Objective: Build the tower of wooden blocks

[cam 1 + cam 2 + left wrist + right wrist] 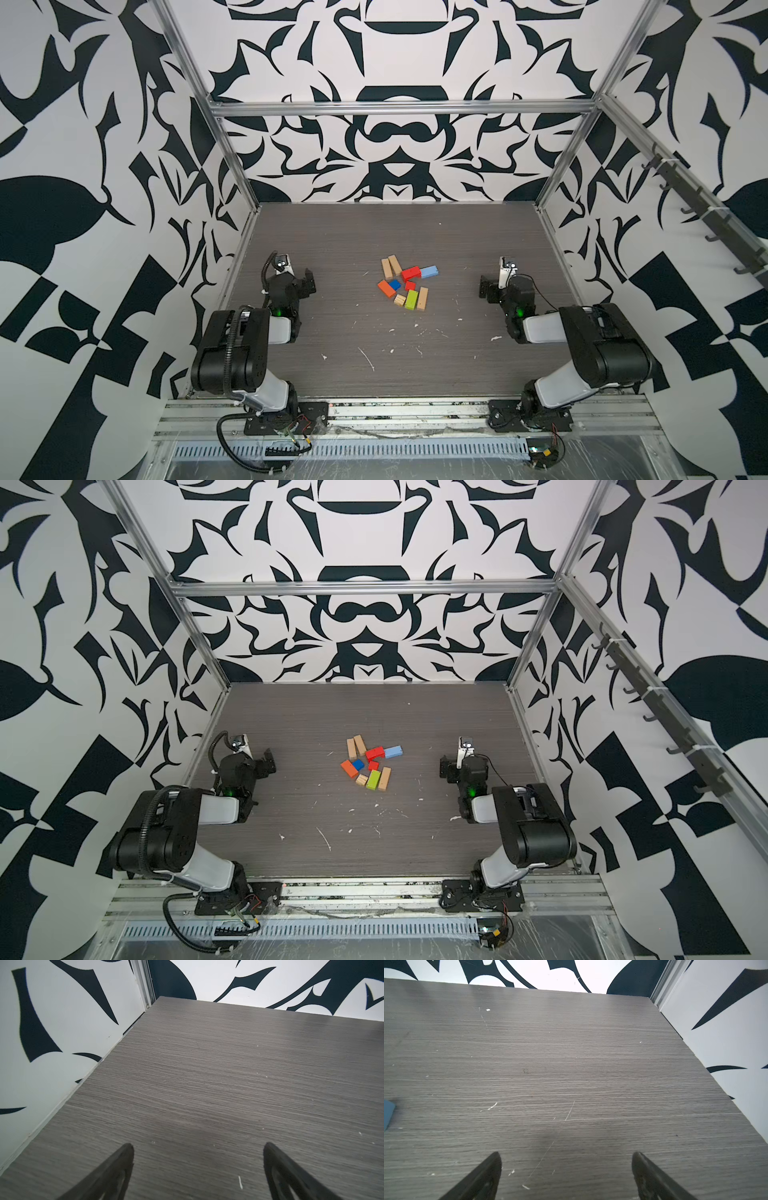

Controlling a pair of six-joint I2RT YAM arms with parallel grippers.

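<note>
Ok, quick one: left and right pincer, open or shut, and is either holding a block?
Left pincer: open, holding nothing.
Right pincer: open, holding nothing; the wood blocks lie clear of both.

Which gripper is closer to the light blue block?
Right. The right gripper stands to the right of the light blue block; the left gripper is farther away, on its left.

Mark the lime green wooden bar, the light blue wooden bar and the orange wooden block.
lime green wooden bar (412, 299): in a top view, upper face centre.
light blue wooden bar (428, 272): in a top view, upper face centre.
orange wooden block (386, 288): in a top view, upper face centre.
</note>
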